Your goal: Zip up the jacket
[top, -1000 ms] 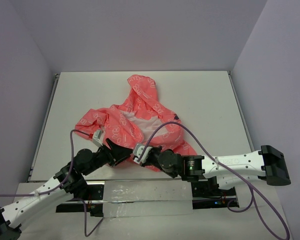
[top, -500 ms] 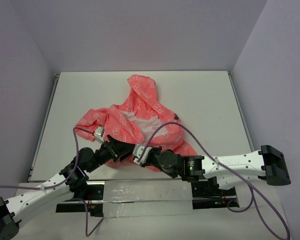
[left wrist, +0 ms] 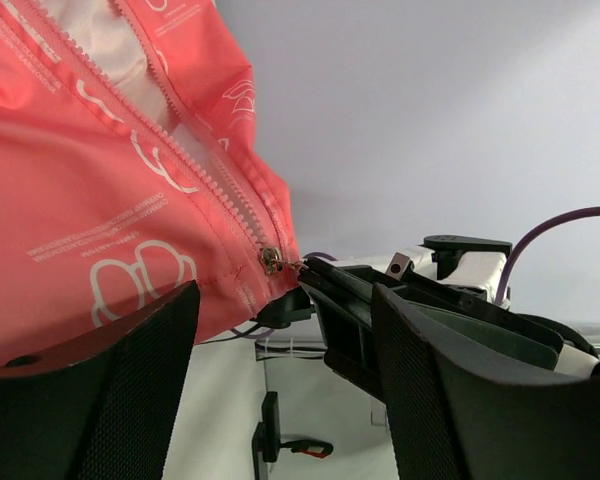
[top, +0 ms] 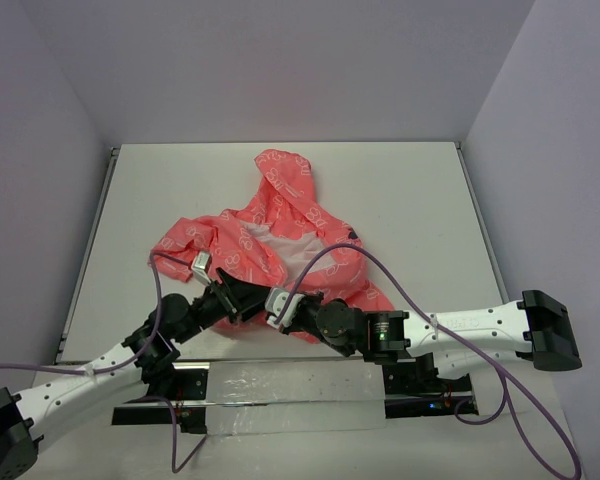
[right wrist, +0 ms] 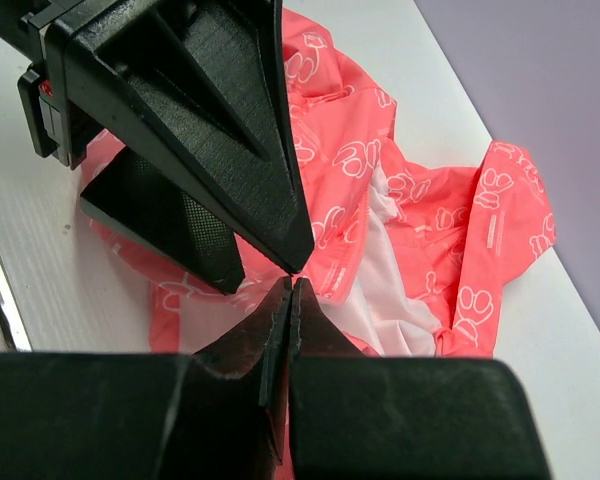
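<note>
The coral-pink jacket (top: pixel 280 215) lies crumpled on the table with its hood toward the far side and its front open on the pale lining. In the left wrist view the jacket (left wrist: pixel 100 180) fills the upper left, and its zipper slider (left wrist: pixel 271 260) sits at the bottom corner. My right gripper (left wrist: pixel 305 266) is shut on the slider's small pull. In its own view the right gripper (right wrist: pixel 292 283) shows both pads pressed together. My left gripper (left wrist: pixel 285 300) stands open, its fingers either side of that corner and of the right fingertips. From above, the left gripper (top: pixel 246 298) nearly touches the right gripper (top: pixel 273 306).
The white table (top: pixel 410 200) has raised edges and grey walls close on three sides. A purple cable (top: pixel 380 272) arcs over the right arm above the jacket's lower right. A black clamp (left wrist: pixel 264 435) sits on the near rail below the grippers.
The left arm has risen a little and turned slightly, keeping its open fingers beside the right gripper. The right arm and jacket have stayed in place.
</note>
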